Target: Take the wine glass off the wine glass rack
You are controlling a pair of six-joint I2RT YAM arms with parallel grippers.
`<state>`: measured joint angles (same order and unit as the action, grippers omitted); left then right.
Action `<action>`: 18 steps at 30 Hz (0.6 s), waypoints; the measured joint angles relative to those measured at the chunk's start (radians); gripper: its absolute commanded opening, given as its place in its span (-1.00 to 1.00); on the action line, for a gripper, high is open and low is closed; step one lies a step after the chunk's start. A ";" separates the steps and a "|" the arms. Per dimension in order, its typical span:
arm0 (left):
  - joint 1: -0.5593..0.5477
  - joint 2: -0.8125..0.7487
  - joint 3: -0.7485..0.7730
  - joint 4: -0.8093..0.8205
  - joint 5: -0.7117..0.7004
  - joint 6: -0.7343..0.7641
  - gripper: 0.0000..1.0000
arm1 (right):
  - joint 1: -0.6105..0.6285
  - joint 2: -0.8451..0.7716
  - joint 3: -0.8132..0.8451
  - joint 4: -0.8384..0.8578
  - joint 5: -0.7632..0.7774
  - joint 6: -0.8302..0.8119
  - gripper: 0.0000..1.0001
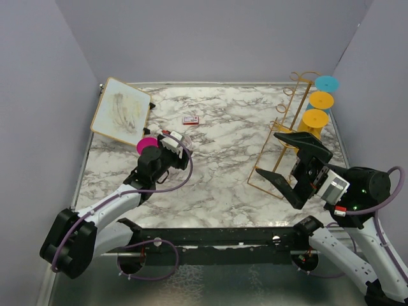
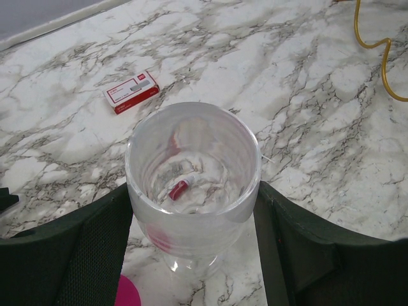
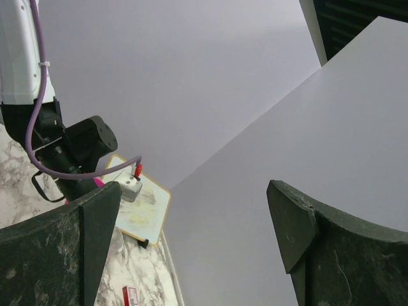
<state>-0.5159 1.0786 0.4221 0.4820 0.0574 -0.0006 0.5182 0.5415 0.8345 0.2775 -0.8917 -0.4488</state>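
Clear wine glass [image 2: 193, 172] between left fingers [image 2: 76, 255], plain only from left wrist.

A robot test booth in a lab is shown. A marble-patterned surface [image 1: 223, 159] is closed in on three sides by plain pale walls [image 1: 210, 38], with no furniture or windows to be seen. Two arms [image 1: 108, 210] with trailing purple cables [image 1: 178, 182] are bolted to a black rail [image 1: 217, 236] at its near edge. Unrelated items are spread on it: a rack [image 1: 280, 134], a whiteboard [image 1: 121, 115], a red box [image 1: 190, 120].
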 measured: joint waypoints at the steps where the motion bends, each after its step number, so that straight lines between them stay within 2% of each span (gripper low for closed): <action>1: 0.000 0.000 0.000 0.002 -0.001 0.000 0.37 | 0.000 -0.001 -0.002 0.000 0.002 0.000 0.99; 9: 0.000 0.003 -0.005 0.004 -0.003 0.000 0.51 | 0.000 -0.020 -0.003 0.000 0.017 -0.001 0.99; 18: 0.000 0.002 -0.006 0.022 -0.022 0.000 0.81 | 0.000 -0.021 -0.003 0.000 0.020 -0.001 0.99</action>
<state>-0.5159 1.0809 0.4164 0.5041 0.0357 -0.0006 0.5182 0.5201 0.8318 0.2775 -0.8719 -0.4496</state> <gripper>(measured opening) 0.871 0.994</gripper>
